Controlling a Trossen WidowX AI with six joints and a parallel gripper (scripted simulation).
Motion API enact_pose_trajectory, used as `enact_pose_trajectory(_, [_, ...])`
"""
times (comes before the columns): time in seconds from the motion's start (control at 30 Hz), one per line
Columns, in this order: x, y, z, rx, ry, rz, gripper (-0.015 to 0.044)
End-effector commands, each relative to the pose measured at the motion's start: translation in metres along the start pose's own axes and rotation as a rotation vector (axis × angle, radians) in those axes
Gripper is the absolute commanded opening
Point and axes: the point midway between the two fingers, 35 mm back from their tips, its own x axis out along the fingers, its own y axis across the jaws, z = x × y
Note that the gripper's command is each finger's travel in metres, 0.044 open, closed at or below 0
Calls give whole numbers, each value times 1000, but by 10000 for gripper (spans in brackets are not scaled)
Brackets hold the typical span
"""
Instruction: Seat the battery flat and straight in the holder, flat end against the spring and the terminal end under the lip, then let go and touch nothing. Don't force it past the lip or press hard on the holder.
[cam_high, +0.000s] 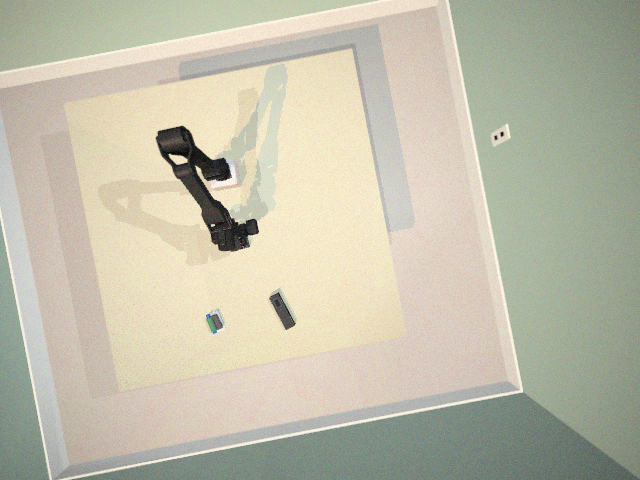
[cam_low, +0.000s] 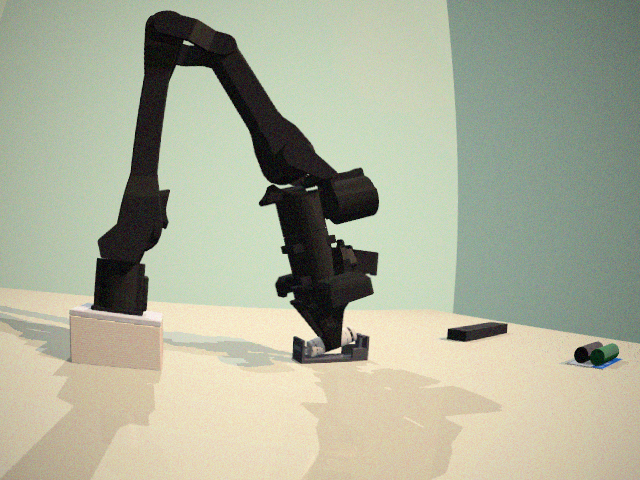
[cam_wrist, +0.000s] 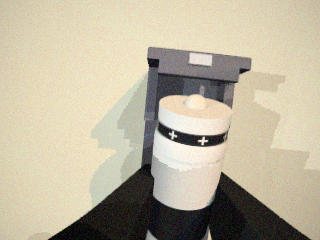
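The grey holder (cam_low: 330, 358) (cam_wrist: 170, 67) stands on the table. The white battery (cam_low: 316, 346) (cam_wrist: 187, 187), with black bands, is tilted in it: its flat end is low, inside the end wall nearer the arm's base, and its terminal end is raised near the top of the lip end. In the wrist view the terminal nub faces the lip bar, short of it and not under it. My gripper (cam_low: 333, 347) (cam_wrist: 181, 177) is shut on the battery's middle, its fingertips low between the holder's ends. The spring, and whether the flat end touches it, are hidden.
A long black block (cam_high: 282, 311) (cam_low: 478, 331) lies farther out on the table. A green cylinder (cam_high: 211, 324) (cam_low: 604, 354) and a dark cylinder (cam_low: 587, 352) lie side by side on a small blue and white pad. The arm's pale base block (cam_low: 116, 341) stands behind the holder.
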Motion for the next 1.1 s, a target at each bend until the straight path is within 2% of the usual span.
enact_pose_trajectory(0.0, [2,0,-5,-2,42,-3,78])
enact_pose_trajectory(1.07, [6,0,-1,-5,233,0,78])
